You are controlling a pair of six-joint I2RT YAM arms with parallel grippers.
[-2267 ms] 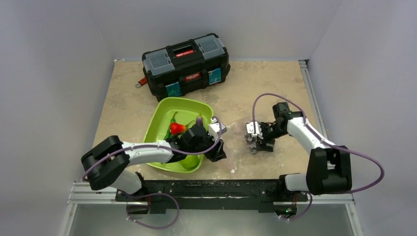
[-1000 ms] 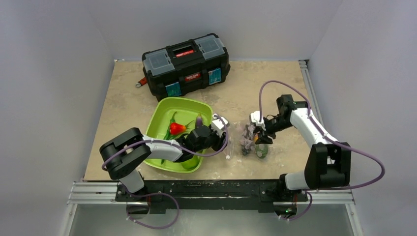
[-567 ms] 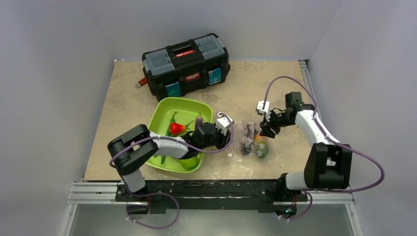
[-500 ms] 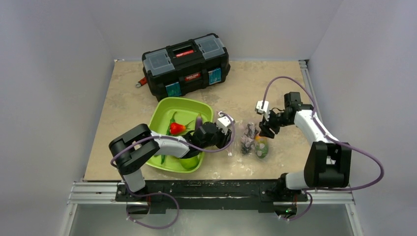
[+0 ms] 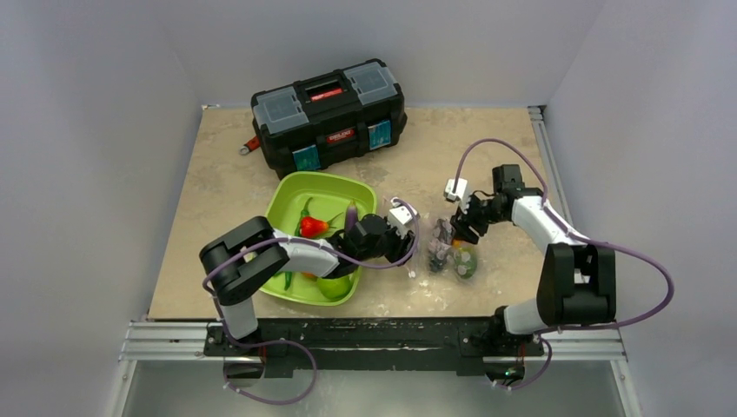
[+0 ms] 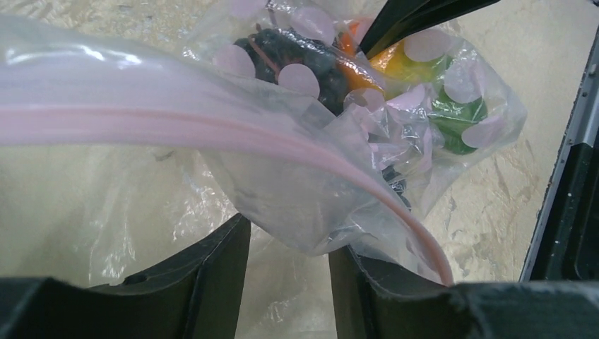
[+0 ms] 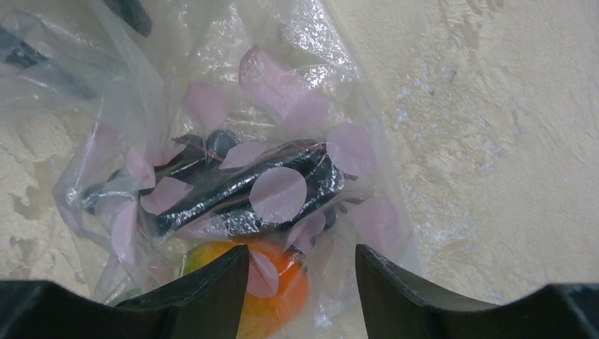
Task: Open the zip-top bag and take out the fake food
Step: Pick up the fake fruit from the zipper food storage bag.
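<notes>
Though near bag (image 5: 443, 254), tray (image 5: 326, 193) under left arm (image 5: 304, 254).

Clear zip-top bag (image 6: 304, 191) with pink zip strip: thin plastic film, glossy, heavily crinkled. Fake food (image 7: 233, 187) inside it: smooth, shiny plastic. Beige mottled tabletop (image 7: 494, 106): matt, slightly rough, stone-like. Lime-green tray (image 5: 326, 185), left: smooth, glossy plastic. Black toolbox (image 5: 328, 113), far left: matt plastic.
</notes>
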